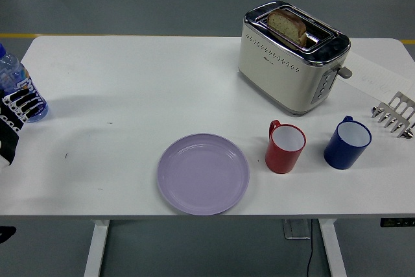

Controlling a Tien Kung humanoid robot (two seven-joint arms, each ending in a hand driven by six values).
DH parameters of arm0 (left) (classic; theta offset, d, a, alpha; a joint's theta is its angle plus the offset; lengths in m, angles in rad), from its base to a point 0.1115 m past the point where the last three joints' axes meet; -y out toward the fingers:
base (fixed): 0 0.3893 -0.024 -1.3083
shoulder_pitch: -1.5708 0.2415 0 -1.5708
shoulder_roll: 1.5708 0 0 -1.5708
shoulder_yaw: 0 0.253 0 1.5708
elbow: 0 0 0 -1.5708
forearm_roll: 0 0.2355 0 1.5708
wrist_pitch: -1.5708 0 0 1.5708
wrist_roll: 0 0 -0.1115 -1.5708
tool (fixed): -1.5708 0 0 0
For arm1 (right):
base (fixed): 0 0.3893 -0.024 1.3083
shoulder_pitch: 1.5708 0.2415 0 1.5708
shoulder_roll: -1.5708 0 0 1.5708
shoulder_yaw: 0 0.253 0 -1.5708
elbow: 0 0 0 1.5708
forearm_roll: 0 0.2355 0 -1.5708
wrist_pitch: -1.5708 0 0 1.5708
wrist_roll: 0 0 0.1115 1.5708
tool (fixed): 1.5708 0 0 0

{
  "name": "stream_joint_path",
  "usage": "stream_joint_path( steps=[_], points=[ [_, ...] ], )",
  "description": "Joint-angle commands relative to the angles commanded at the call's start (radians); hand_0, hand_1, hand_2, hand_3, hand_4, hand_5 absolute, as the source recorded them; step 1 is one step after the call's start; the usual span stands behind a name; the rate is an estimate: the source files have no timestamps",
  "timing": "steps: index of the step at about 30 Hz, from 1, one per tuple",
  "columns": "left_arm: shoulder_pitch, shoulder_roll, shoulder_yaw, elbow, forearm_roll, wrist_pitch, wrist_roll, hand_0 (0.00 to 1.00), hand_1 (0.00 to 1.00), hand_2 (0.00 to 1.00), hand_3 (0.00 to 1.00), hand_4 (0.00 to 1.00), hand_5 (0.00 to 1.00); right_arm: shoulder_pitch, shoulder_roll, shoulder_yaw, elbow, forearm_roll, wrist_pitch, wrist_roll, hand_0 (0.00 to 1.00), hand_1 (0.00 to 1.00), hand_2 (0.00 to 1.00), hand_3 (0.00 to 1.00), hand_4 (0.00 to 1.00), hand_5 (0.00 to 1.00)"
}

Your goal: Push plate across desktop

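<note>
A round lilac plate (203, 174) lies flat near the front edge of the white table (142, 76), a little left of its middle. Nothing touches it. My left hand (14, 118) shows only partly at the picture's left edge, far to the plate's left. Its black-and-white fingers (21, 103) are relaxed and hold nothing, just in front of a water bottle. The right arm does not show.
A clear water bottle (11, 77) with a blue base stands at the left edge. A cream toaster (292, 63) with bread sits back right. A red mug (285, 148) stands just right of the plate, then a blue mug (347, 143) and a metal rack (394, 115).
</note>
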Motion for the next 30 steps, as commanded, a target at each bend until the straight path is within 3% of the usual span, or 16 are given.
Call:
stream_joint_path(
  steps=[30],
  points=[
    [-0.013,-0.005,0.015,0.009,0.001,0.006,0.001,0.799,0.761,0.734,0.656,0.574,0.998,0.011,-0.005,0.009,-0.002,-0.019,0.0,-0.005,0.558,0.469,0.613,0.592,0.341,0.517]
  ],
)
